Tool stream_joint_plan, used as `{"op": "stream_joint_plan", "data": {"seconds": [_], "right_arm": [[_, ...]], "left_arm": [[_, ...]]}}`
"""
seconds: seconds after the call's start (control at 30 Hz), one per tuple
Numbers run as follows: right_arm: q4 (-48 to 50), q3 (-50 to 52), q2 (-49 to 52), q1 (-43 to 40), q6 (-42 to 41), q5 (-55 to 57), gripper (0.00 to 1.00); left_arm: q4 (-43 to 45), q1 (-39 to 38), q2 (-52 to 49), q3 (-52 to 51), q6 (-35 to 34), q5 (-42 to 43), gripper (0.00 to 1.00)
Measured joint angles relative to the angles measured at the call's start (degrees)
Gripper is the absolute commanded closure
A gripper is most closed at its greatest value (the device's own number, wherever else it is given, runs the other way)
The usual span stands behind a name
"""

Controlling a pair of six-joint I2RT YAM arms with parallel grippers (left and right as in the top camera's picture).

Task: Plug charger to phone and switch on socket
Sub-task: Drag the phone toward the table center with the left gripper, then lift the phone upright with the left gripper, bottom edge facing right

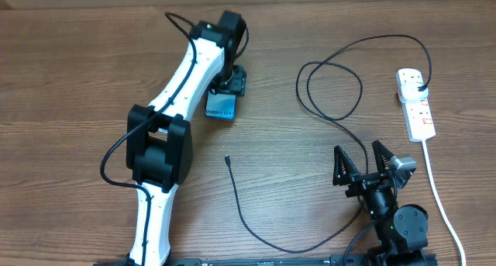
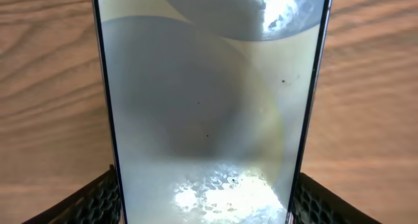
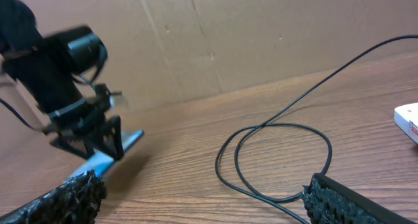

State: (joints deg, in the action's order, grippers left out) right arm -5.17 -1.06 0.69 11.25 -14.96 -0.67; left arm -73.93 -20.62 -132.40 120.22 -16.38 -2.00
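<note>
glossy glass phone (image 2: 209, 106) between rough black pads (image 2: 98, 201) of the left claw (image 2: 206, 191), matt grained wood table (image 2: 46, 87) under it, smooth black cable (image 3: 287, 125) ahead of the right claw (image 1: 357, 146), white plastic socket (image 1: 416, 103), matt brown cardboard (image 3: 261, 41) beyond

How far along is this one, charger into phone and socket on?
Done: the charger has its plug apparently seated in the socket. In hand: the left gripper clamps the phone by its edges; the right gripper is open and empty. Left: the connector tip lies loose on the table, apart from the phone, so plugging it in remains. The socket's switch state is too small to tell.
</note>
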Motion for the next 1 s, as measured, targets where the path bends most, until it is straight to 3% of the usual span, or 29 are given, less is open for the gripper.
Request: {"op": "stream_joint_plan", "data": {"seconds": [0.33,0.57,0.8,1.0], "right_arm": [[0.0,0.0,0.0,0.0,0.0,0.0,0.00],[0.0,0.0,0.0,0.0,0.0,0.0,0.00],[0.0,0.0,0.0,0.0,0.0,0.0,0.00],[0.0,0.0,0.0,0.0,0.0,0.0,0.00]], "left_arm": [[-11.4,0.0,0.0,7.3,-0.2,13.4,0.96],[-17.9,0.0,0.0,7.4,-3.2,17.1,0.95],[-22.6,0.0,0.0,7.4,-13.3,17.7,0.96],[-22.5,0.0,0.0,7.0,-16.6,22.9,0.96]]}}
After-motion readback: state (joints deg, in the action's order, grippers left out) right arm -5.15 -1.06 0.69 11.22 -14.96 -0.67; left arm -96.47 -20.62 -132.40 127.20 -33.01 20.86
